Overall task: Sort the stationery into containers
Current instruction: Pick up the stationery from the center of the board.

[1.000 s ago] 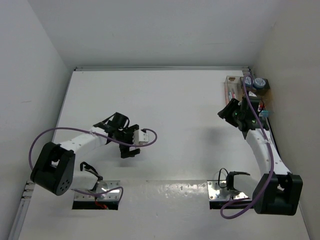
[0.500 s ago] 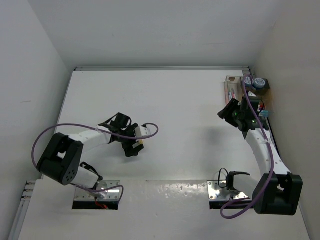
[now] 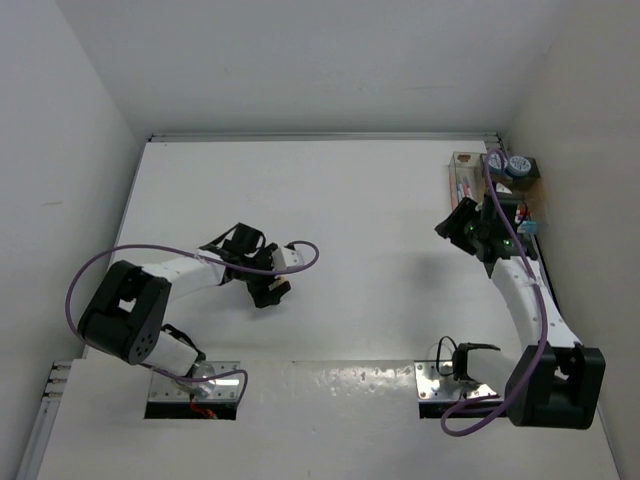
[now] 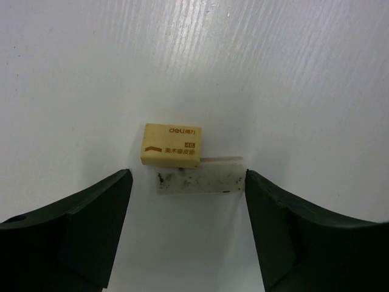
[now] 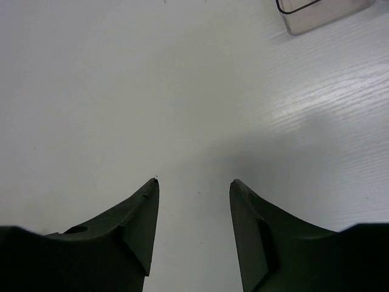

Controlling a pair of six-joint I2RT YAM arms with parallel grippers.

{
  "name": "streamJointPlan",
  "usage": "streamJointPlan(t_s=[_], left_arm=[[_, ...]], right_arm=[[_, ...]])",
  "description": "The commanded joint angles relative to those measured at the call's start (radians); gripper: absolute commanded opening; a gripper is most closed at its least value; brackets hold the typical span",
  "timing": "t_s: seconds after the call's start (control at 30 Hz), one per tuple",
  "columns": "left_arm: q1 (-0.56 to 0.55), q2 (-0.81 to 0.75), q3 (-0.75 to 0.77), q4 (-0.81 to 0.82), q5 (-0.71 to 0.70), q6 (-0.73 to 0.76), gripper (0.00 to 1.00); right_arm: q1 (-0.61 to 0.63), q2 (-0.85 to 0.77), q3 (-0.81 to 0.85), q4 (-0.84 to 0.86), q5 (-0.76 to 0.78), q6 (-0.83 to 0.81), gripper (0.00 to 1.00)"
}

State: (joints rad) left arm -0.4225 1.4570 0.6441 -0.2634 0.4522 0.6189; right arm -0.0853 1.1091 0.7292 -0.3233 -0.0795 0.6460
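Observation:
A tan block (image 4: 172, 145) printed "deli" lies on the white table, touching a dirty white block (image 4: 200, 182) just nearer the camera. My left gripper (image 4: 188, 177) is open, low over them, with the white block between its fingertips (image 4: 115, 188). In the top view the left gripper (image 3: 268, 291) hides all but a bit of the tan block. My right gripper (image 5: 194, 182) is open and empty over bare table, left of the containers (image 3: 452, 226). The clear box (image 3: 464, 180) holds pens. The tan box (image 3: 525, 185) beside it holds two blue-grey rolls (image 3: 517, 165).
The containers stand at the far right corner against the right wall. A corner of the clear box (image 5: 322, 12) shows at the top of the right wrist view. Two metal base plates (image 3: 195, 390) lie at the near edge. Purple cables loop off both arms.
My left gripper has swung right and down over the blocks, with its wrist turned. The right arm has not moved.

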Motion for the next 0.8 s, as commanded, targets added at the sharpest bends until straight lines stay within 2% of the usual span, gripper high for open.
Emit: streamJointPlan(t_s=[0.0,0.2,0.37,0.5,0.6,0.77], left_arm=[[-0.015,0.019,0.017,-0.017,0.000,-0.005,0.79],[-0.019,0.023,0.028,-0.051,-0.001,0.016,0.57],[-0.012,-0.023,0.037,-0.102,-0.023,0.056,0.48],[0.024,-0.136,0.058,-0.160,-0.030,0.114,0.46],[0.050,-0.197,0.075,-0.169,-0.027,0.142,0.45],[0.082,-0.254,0.155,-0.175,0.086,0.117,0.45]], right_arm=[[0.002,0.003,0.004,0.017,-0.009,-0.020,0.50],[0.025,0.008,0.010,0.016,-0.039,-0.025,0.51],[0.053,0.015,0.024,0.003,-0.126,-0.025,0.50],[0.076,0.018,0.032,0.000,-0.181,-0.016,0.50],[0.139,0.024,0.033,0.010,-0.196,0.015,0.50],[0.171,0.049,0.064,0.016,-0.255,0.101,0.48]])
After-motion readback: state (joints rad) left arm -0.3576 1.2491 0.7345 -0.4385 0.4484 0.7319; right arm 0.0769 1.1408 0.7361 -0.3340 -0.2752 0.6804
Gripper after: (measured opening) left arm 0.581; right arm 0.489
